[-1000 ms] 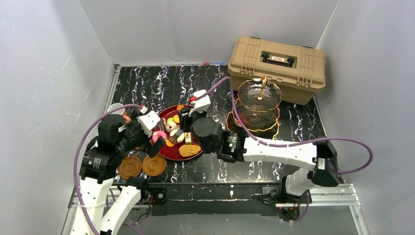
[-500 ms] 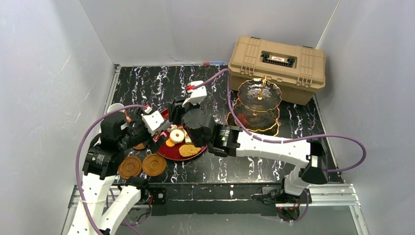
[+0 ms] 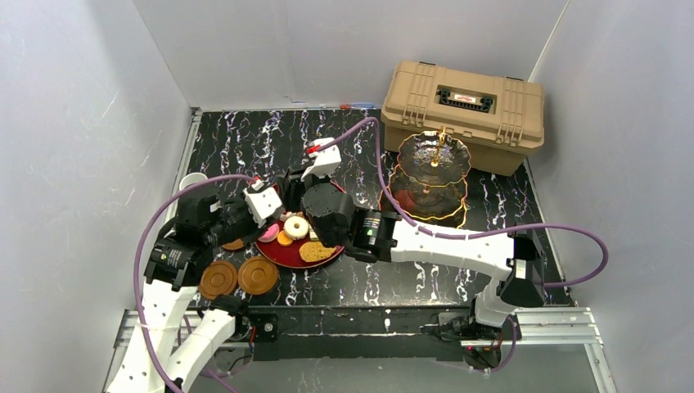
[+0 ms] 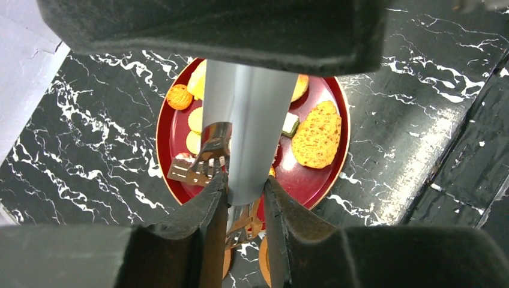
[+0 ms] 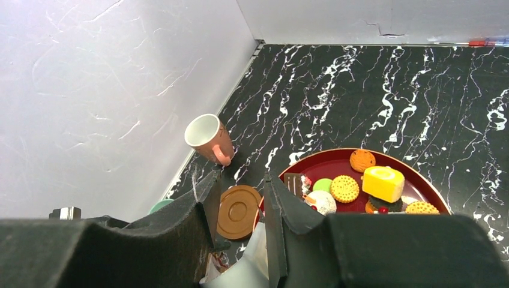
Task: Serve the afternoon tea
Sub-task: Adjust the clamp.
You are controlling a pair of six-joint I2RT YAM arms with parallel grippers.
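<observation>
Your left pincer [image 4: 243,183] pinches the metal tongs [image 4: 249,120] over the red plate [image 4: 327,183] of pastries [image 4: 316,133]. Whether the right pincer [image 5: 241,177] grips anything, I cannot tell. Loading looks unstarted, so next nip one pastry and carry it right to the bare stand [image 3: 434,155].

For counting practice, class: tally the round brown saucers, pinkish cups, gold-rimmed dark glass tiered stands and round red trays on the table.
Round brown saucers: 3
Pinkish cup: 1
Gold-rimmed dark glass three-tier stand: 1
Round red tray: 1
Total: 6
</observation>
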